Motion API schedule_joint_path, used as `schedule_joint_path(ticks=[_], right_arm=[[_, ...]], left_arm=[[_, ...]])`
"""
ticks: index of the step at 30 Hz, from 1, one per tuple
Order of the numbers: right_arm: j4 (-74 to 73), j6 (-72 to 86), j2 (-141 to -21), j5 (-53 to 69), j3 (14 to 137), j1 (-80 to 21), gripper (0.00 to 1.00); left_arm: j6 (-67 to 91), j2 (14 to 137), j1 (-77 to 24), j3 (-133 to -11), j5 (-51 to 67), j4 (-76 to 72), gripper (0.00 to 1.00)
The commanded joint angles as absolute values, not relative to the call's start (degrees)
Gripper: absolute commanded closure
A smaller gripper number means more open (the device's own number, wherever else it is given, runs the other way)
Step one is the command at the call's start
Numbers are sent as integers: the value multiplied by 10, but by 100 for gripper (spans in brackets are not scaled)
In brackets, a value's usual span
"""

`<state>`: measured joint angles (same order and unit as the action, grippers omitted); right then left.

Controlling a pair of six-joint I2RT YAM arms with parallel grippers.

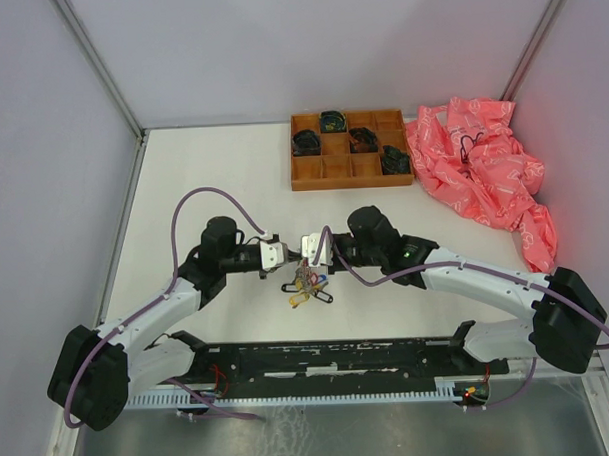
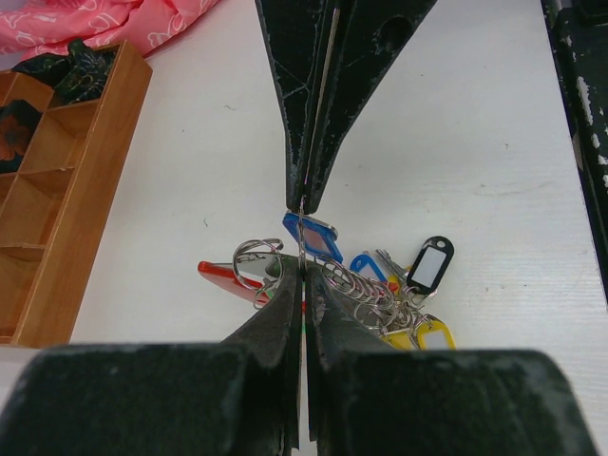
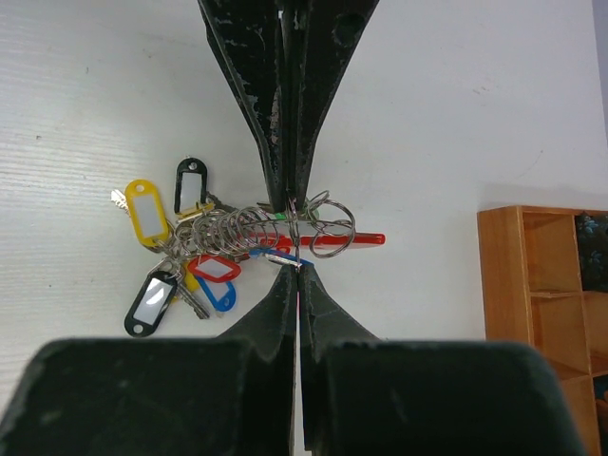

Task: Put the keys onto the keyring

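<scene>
The wrist views show the left gripper [image 2: 302,275] and right gripper [image 3: 297,275] pinching the keyring [image 3: 352,228] tip to tip, keys [image 3: 157,214] fanned beside, wooden tray [image 3: 499,275] well apart.

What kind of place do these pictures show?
Likely a laboratory robot cell: pale walls enclose a white table, two arms are bolted at its edge, and the left claw and right claw pinch a keyring.
</scene>
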<state>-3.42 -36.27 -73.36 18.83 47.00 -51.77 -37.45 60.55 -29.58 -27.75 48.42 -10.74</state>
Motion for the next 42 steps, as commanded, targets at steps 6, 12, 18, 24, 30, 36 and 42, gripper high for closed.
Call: schedule_joint_path(ticks=[6, 12, 18, 24, 30, 36, 42], right_arm=[[16, -351, -742, 232, 492, -529, 99], [24, -341, -745, 238, 497, -529, 99], [35, -324, -744, 244, 502, -530, 99], [21, -333, -735, 232, 499, -530, 99], [8, -333, -733, 222, 506, -529, 93], [-15, -331, -724, 209, 502, -529, 79], [-17, -329, -692, 171, 466, -525, 69]], left_arm=[[-401, 593, -296, -298, 521, -135, 97], [-400, 593, -296, -298, 525, -135, 97], [-397, 591, -297, -298, 525, -135, 97], [-385, 593, -297, -299, 510, -135, 97], [-384, 580, -296, -292, 505, -135, 97], [-387, 579, -296, -285, 500, -144, 97], [-388, 577, -296, -282, 499, -145, 97]])
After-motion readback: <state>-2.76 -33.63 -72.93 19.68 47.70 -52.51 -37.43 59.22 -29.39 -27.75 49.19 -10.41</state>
